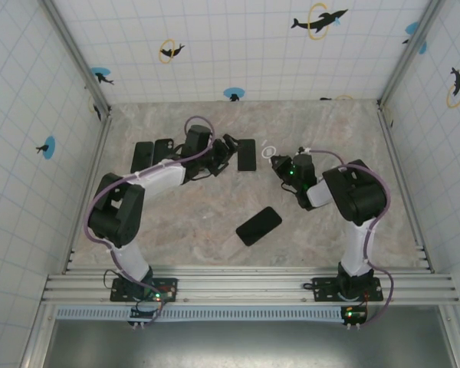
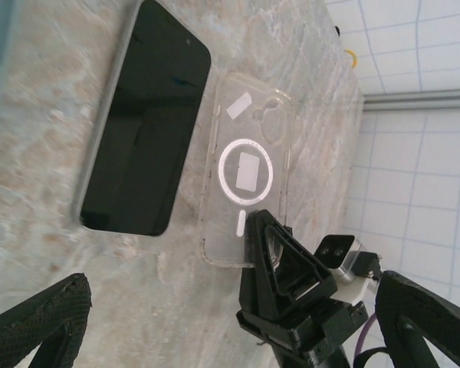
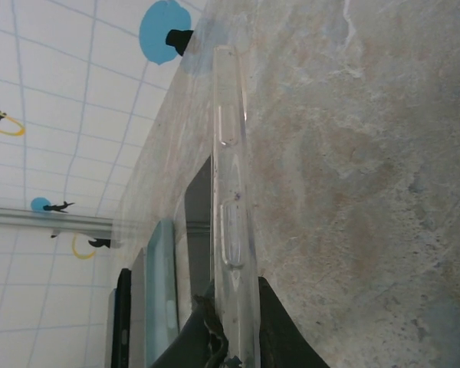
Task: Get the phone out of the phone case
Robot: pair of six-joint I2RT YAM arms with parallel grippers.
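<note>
Right claw (image 1: 280,163) pinches the near rim of the clear case (image 2: 249,169), probably to pin it down. The phone (image 2: 146,123) lies bare just past the case, so it looks done. Beyond the phone, the left claw (image 1: 231,149) is spread and holds nothing.

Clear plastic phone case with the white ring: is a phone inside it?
No, empty. The marble table shows through the clear plastic phone case, and the black rectangular phone lies beside it.
</note>
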